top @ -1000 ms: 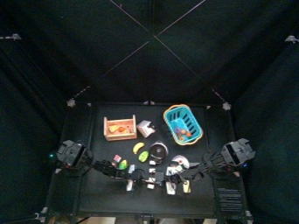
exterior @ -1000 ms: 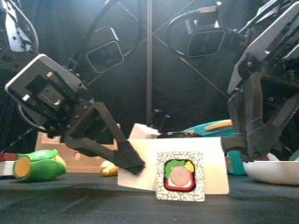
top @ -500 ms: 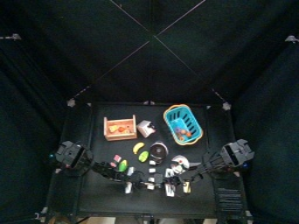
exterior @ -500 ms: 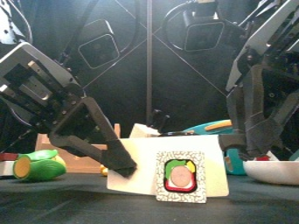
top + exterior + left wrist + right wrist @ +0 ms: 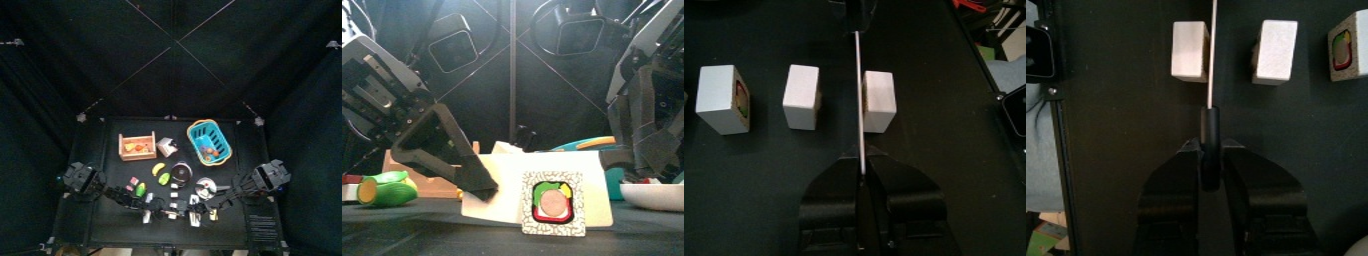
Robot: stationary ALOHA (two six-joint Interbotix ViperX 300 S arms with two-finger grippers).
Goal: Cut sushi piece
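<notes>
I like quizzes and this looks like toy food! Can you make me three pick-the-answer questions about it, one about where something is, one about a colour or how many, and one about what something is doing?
1. In the left wrist view, where is the thin knife blade?
A. beside one white sushi block
B. inside the basket
C. on the plate

2. How many white rectangular sushi blocks does the left wrist view show?
A. one
B. three
C. six

3. What is the left gripper doing?
A. hanging open
B. shut on the blade
C. holding a basket

Answers: 1 A, the blade runs along the block's edge. 2 B, three stand in a row. 3 B, the blade comes out from between its fingers.
</notes>
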